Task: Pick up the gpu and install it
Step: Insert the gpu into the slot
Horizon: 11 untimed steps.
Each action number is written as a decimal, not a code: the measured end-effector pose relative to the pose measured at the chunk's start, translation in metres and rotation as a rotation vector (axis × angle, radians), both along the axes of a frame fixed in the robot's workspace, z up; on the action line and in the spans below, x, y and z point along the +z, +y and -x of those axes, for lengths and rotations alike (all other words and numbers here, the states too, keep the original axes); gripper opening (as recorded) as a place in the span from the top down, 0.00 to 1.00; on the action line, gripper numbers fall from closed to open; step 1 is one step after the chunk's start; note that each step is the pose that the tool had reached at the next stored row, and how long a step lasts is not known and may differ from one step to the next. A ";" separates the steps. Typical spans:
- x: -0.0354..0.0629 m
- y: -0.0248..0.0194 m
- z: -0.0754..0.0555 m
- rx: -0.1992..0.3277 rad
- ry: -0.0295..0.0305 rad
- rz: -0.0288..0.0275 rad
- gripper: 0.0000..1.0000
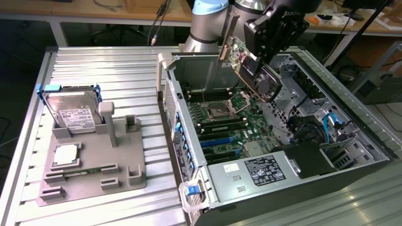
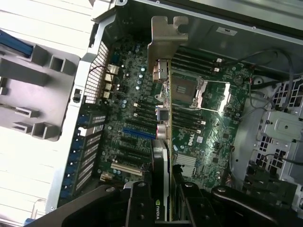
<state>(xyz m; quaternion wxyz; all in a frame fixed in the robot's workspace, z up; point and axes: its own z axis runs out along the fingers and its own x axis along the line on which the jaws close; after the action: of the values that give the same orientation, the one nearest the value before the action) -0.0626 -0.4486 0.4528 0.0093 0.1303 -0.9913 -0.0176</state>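
The gpu (image 1: 254, 73) hangs tilted in the air over the open computer case (image 1: 188, 136), above the motherboard (image 1: 229, 125). Its green board, black round fan and silver end bracket (image 1: 226, 40) all show. My gripper (image 1: 264, 54) is shut on the gpu's upper part. In the wrist view the gpu (image 2: 163, 156) appears edge-on, with its bracket (image 2: 165, 42) pointing away from me. My gripper (image 2: 163, 198) clamps it from both sides, with the black fingers (image 2: 137, 203) flanking the card. The card is above the motherboard (image 2: 208, 132) and touches no slot.
A grey fixture (image 1: 94, 174) stands on the ribbed table at the exterior view's left. It holds a silver hard drive (image 1: 72, 113) and a square processor chip (image 1: 66, 155). Blue and black expansion slots (image 2: 139, 134), the CPU socket (image 2: 187, 90) and cables (image 1: 330, 125) lie inside the case.
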 end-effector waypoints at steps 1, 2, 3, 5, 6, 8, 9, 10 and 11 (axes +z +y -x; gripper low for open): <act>0.0000 0.0000 0.000 0.006 0.0001 0.0000 0.73; 0.0000 0.0000 0.000 0.014 0.0000 0.0000 0.73; 0.0000 0.0000 0.000 0.020 0.0001 0.0001 0.73; 0.0000 0.0000 0.000 0.035 0.0000 0.0000 0.73; 0.0000 0.0000 0.000 0.041 0.0000 0.0000 0.73; 0.0000 0.0000 0.000 0.058 0.0001 0.0000 0.73; 0.0000 0.0000 0.000 0.064 0.0000 0.0000 0.73; 0.0000 0.0000 0.000 0.070 0.0000 0.0000 0.73; 0.0000 0.0000 0.000 0.075 0.0000 0.0000 0.73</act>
<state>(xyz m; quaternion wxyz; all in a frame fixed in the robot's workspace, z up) -0.0626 -0.4486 0.4528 0.0100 0.1675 -0.9857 -0.0172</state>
